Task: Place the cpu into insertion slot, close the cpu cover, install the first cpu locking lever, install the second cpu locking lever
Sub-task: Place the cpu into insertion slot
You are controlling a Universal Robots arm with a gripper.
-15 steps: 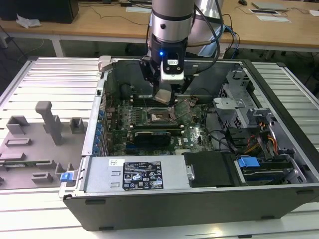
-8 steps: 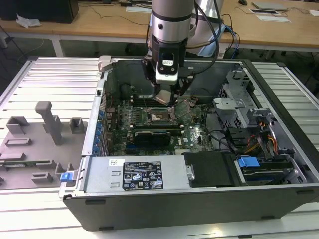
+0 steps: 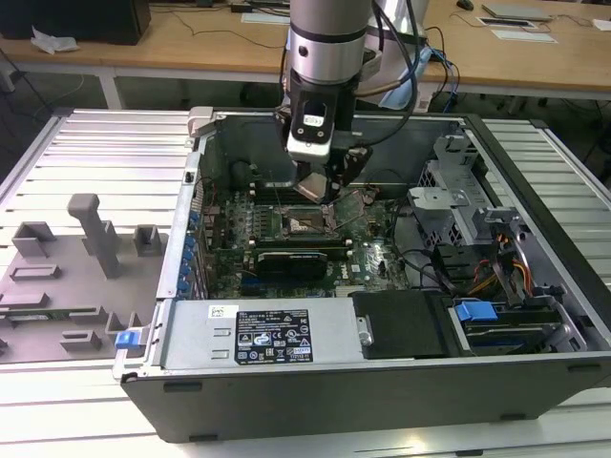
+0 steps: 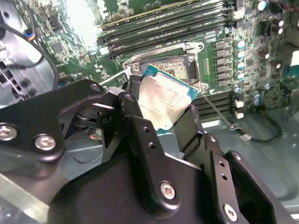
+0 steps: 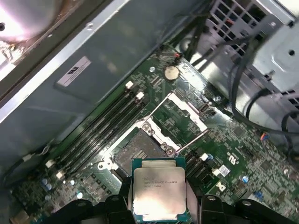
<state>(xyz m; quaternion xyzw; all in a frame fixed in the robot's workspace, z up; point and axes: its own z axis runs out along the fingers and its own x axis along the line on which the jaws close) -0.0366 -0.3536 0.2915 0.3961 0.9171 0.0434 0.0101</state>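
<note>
1 gripper clenches your cpu by 2 edges. You see it held above the insertion slot, cpu cover open.

1 cpu, 1 insertion slot and 1 cpu cover.

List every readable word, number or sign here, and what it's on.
No text reads reliably.
cpu, held in the pincer: print too fine.
White label on the metal box: too fine.
Grey sticker on the case wall: unclear.
</note>
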